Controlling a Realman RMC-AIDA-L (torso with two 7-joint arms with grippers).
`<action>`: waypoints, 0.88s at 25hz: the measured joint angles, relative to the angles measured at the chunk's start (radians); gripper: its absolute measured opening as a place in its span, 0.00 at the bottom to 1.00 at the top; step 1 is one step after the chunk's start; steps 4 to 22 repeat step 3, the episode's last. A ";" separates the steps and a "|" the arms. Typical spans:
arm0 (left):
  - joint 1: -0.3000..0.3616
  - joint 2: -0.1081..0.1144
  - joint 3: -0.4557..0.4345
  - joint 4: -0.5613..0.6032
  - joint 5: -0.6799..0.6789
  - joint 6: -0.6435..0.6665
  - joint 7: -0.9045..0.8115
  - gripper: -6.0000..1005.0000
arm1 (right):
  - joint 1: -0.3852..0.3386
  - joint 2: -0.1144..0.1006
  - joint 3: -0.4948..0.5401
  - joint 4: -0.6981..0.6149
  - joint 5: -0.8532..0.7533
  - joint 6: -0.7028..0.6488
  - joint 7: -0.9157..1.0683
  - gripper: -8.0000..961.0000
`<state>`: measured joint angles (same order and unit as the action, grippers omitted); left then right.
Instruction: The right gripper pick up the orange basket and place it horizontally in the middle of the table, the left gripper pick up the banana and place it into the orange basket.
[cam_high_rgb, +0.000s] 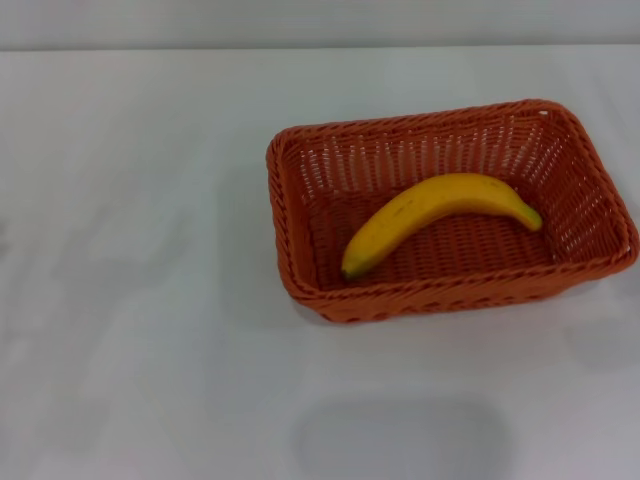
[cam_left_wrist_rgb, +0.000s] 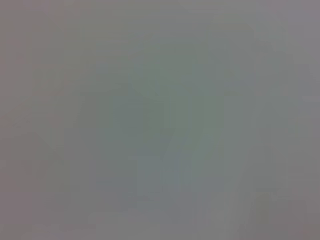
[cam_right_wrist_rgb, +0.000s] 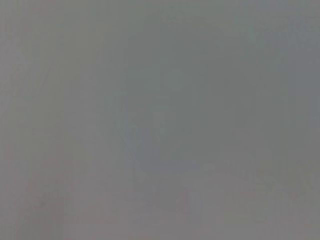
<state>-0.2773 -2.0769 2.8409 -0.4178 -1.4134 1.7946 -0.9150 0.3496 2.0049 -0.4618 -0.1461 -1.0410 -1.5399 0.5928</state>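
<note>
Lying inside orange basket (cam_high_rgb: 300, 220): banana (cam_high_rgb: 430, 205)

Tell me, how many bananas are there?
1. The banana lies inside the orange basket on the table. None hidden that I can see.

Nothing can be made out in either wrist view, where only a featureless grey blur is shown. In the head view, the orange basket (cam_high_rgb: 450, 210) is just clipped at its right rim by the picture's edge, and part of its floor is covered by the banana (cam_high_rgb: 435, 215)
</note>
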 joint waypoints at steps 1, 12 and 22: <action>-0.006 0.000 0.000 0.015 -0.001 -0.012 0.017 0.89 | -0.004 0.000 0.004 0.000 0.003 0.002 -0.011 0.82; -0.012 0.000 0.001 0.056 -0.001 -0.035 0.072 0.89 | -0.010 -0.001 0.009 0.000 0.005 0.010 -0.042 0.82; -0.012 0.000 0.001 0.056 -0.001 -0.035 0.072 0.89 | -0.010 -0.001 0.009 0.000 0.005 0.010 -0.042 0.82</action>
